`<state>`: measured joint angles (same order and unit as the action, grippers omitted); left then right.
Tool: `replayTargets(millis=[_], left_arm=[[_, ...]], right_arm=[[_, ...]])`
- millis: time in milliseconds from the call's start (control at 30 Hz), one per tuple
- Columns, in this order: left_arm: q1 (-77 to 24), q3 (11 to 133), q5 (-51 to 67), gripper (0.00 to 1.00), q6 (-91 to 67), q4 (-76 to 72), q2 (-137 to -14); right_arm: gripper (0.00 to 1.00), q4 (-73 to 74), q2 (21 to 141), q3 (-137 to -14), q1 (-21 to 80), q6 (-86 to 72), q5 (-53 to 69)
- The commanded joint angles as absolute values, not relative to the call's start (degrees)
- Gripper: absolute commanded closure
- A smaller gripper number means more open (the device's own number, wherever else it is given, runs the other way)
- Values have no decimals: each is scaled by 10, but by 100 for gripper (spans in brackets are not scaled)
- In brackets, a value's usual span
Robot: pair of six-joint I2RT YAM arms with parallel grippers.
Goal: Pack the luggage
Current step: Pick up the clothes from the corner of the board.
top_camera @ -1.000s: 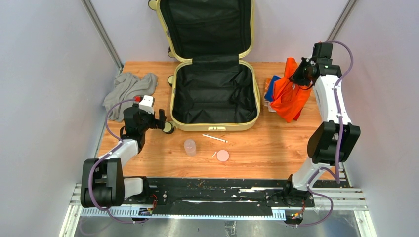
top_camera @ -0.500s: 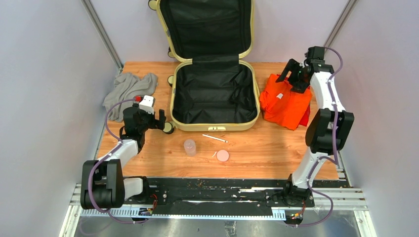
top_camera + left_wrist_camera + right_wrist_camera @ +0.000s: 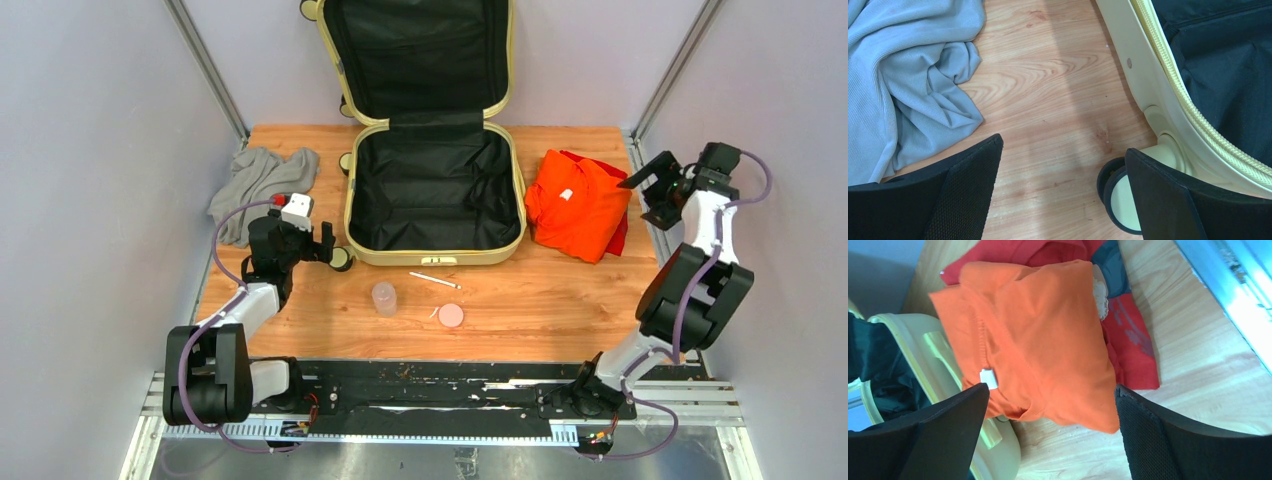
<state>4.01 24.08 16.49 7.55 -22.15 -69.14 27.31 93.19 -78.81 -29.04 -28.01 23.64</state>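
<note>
A grey cloth lies far left; the left gripper, jaws spread and empty, sits between it and the luggage, open mid-table with lid raised. An orange garment lies just right of it, with the right gripper beyond, jaws spread, empty.

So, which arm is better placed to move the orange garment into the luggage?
The right. The right gripper, open, is just beside the orange garment, right of the luggage. The left gripper is across the luggage, by the grey cloth.
</note>
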Motion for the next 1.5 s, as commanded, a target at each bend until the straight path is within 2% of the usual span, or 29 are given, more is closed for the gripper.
replayTargets(millis=[0, 300, 567, 733, 1000, 1367, 1467], left_arm=[[43, 249, 173, 0, 82, -220, -684], [42, 250, 170, 0, 83, -219, -689], [43, 255, 165, 0, 85, -219, -697], [43, 254, 164, 0, 85, -219, -695], [42, 255, 165, 0, 84, -218, -695], [43, 258, 165, 0, 88, -208, -689], [43, 258, 161, 0, 95, -199, -681]], right_arm=[[2, 238, 983, -779, -286, -279, 276], [6, 185, 1061, -762, -280, -268, 321], [12, 142, 1079, -752, -256, -265, 346], [28, 121, 1069, -754, -241, -278, 369], [65, 115, 1000, -746, -228, -295, 369], [70, 145, 1009, -751, -196, -287, 339], [67, 161, 1022, -758, -188, -284, 324]])
